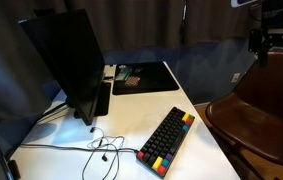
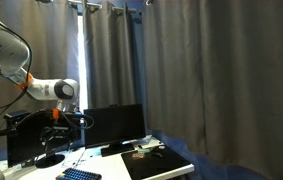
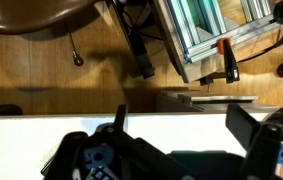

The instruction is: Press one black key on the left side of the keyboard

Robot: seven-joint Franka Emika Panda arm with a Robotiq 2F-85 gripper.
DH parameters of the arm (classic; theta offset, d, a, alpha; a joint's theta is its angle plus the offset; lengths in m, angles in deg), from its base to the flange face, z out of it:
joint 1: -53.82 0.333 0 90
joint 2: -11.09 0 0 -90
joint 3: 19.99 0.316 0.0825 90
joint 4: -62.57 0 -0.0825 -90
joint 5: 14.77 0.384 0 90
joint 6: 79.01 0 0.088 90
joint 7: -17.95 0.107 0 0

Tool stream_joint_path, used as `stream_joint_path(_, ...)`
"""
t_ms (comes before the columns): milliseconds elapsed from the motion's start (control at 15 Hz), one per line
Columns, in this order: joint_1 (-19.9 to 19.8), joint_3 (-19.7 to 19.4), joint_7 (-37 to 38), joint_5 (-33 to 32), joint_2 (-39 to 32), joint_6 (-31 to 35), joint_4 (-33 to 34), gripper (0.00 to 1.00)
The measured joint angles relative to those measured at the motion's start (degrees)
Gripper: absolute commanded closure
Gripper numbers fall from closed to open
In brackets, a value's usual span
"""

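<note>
Keyboard (image 1: pixel 168 140) looks untouched to me; no key is pressed yet. My gripper (image 3: pixel 179 118) hangs well apart from it, fingers spread.

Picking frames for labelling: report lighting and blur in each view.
In an exterior view the compact, mostly black-keyed keyboard is evenly lit and sharp on the white table; in an exterior view the grey curtains are dim, the keyboard murky; wrist view: the dark gripper is blurred, shadowed.
</note>
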Motion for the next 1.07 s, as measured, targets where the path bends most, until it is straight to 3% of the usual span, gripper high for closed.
stream_joint_path(267,0.7,0.8,0.0,1.3,-0.6,3.8,0.0,0.0)
stream_joint_path(600,3.8,5.8,2.0,7.3,-8.0,23.8,0.7,0.0)
stream_joint_path(867,4.6,9.1,6.3,7.8,-17.7,38.9,3.0,0.0)
stream_joint_path(1067,4.5,9.9,8.8,7.8,-23.8,45.4,5.2,0.0)
